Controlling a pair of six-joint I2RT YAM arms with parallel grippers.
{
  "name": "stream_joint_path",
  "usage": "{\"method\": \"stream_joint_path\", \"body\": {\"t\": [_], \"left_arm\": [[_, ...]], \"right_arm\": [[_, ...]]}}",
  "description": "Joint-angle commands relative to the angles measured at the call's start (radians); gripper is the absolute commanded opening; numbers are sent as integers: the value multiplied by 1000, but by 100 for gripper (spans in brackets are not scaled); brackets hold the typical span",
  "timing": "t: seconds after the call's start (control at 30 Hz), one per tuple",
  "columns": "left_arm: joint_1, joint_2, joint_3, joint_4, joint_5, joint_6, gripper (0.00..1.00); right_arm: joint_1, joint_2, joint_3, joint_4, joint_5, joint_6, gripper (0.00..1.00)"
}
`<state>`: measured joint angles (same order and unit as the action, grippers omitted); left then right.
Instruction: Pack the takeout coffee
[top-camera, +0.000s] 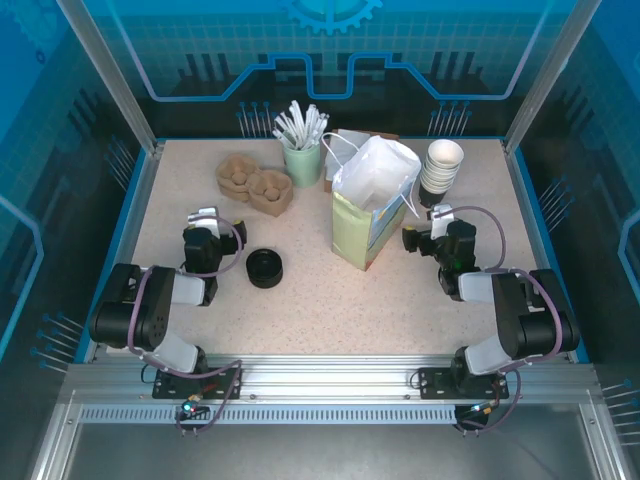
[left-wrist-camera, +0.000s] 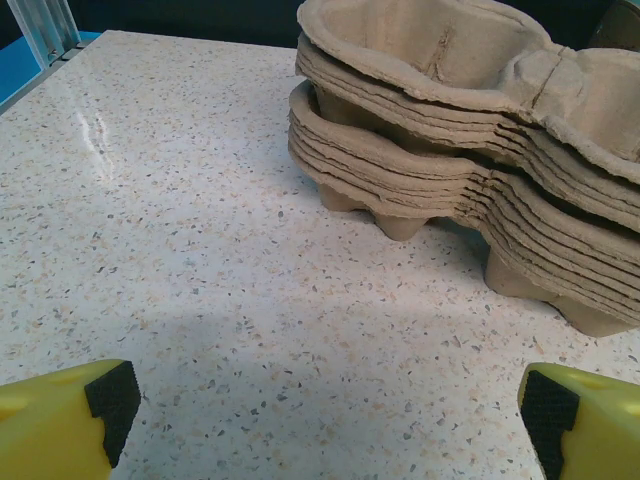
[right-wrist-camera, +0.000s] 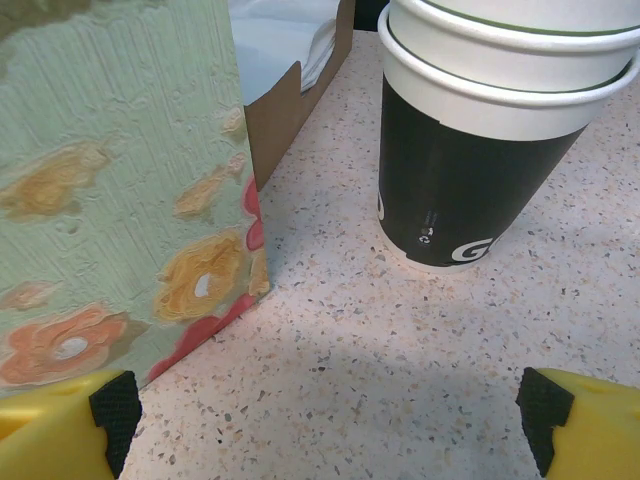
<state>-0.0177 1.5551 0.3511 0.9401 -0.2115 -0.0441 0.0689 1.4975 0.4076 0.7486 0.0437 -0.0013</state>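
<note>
1 bag (top-camera: 372, 215) | 1 cup stack (top-camera: 441, 170) | 1 carrier stack (top-camera: 255, 182) (nested)

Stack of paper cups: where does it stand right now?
Top view: the stack of paper cups stands far right on the table, right of the floral paper bag, just beyond the right gripper.

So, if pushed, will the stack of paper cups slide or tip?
The stack of paper cups looks tall on a narrow base, so a high push would probably tip it. Being paper, it is likely light and easy to crush. Nested cups may separate if gripped at the top.
</note>
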Motion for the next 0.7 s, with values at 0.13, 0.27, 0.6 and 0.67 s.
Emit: {"method": "stream_joint_path", "body": {"t": [0.13,0.27,0.6,0.67], "left_arm": [[-4,-4,16,6,4,22,99],[-4,-4,16,7,4,22,99],[-4,-5,15,9,5,22,99],[-5,-42,10,-12,28,28,99]], "right_arm": [[-15,7,24,5,-10,-8,100],[-15,7,23,5,-9,-9,100],[-15,6,20,10,-13,-9,100],[-14,-8,18,4,-33,-20,100]]}}
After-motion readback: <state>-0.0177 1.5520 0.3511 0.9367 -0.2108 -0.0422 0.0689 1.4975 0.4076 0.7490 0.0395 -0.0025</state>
